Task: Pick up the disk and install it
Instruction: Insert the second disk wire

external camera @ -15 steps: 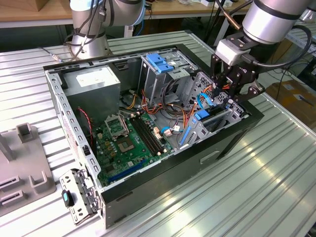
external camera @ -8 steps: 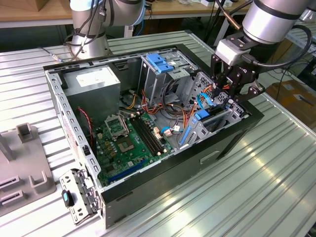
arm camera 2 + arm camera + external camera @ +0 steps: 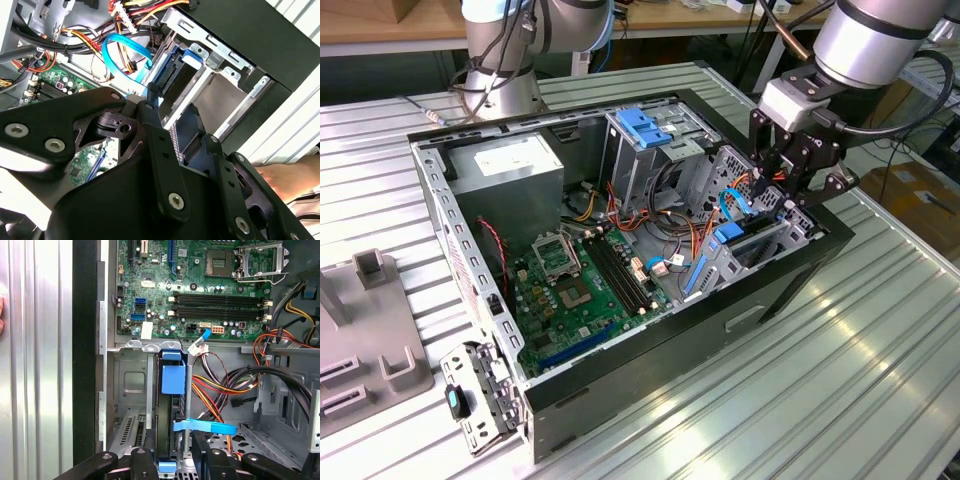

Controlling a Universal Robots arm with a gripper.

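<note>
Exterior view: gripper [image 3: 788, 195] low over cage [image 3: 775, 235], toward the exterior view's right; disk [image 3: 725, 236] on edge inside. First wrist view: jaws parted, straddling disk [image 3: 172, 380], gap beside one finger [image 3: 205, 462]. Second wrist view: disk [image 3: 167, 74] in cage, between fingers.

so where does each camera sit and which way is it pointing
Exterior view: off the arm, raised, looking down into the open computer case; the arm and gripper come in at the exterior view's right.
First wrist view: on the arm, looking past the gripper over the drive cage toward the motherboard.
Second wrist view: on the arm, looking past the gripper into the cage; a person's hand shows.
Shared: both wrist views show the disk in the cage.
</note>
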